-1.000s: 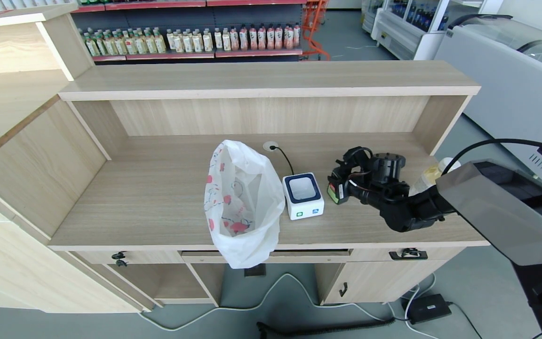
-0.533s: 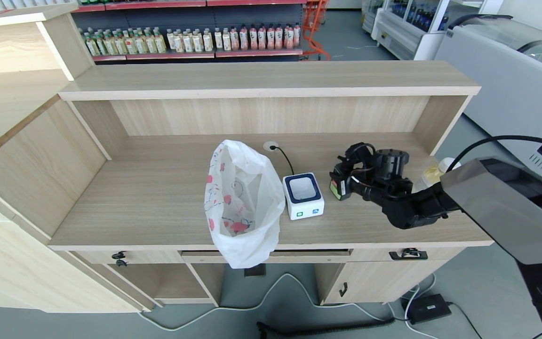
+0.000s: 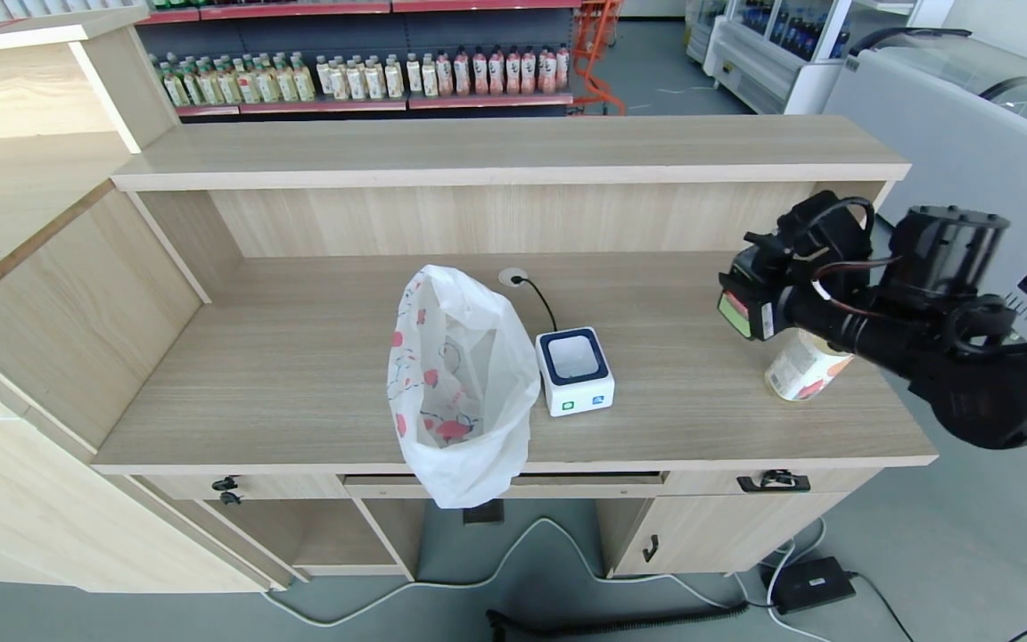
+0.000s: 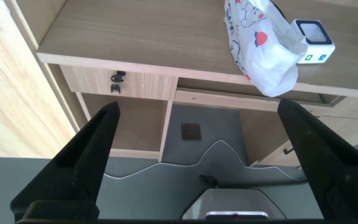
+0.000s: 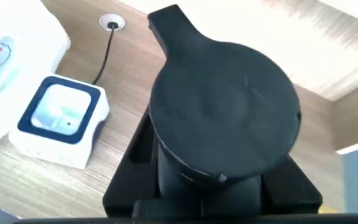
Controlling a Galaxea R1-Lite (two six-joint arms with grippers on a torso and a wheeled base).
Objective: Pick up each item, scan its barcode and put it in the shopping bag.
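Where the tabletop (image 3: 299, 357) ends on my right, the bottle (image 3: 797, 370) stands near the front corner. It is pale with a red-printed label, and its upper part is hidden behind the right tool (image 3: 790, 285), which hangs directly over it. That tool is partly spread, and it does not have hold of the bottle. In the right wrist view a round black item held between its fingers blocks my sight of its tip.

Well apart to the left sits the scanner (image 3: 573, 370), a white box with a dark-framed window facing up. A black cable (image 3: 538, 299) runs from behind it to a round port (image 3: 513, 276) in the tabletop. Just beside the scanner, farther left, the shopping bag (image 3: 455, 383) stands with its mouth open, its lower end hanging over the front edge.

The left tool (image 4: 197, 107) hangs in front of the counter, well apart from the bag, with its fingers (image 4: 73, 168) spread wide and holding nothing.

A raised ledge (image 3: 505, 147) closes the back of the counter. Beyond it are drinks shelves (image 3: 362, 76) and chest freezers (image 3: 968, 116).
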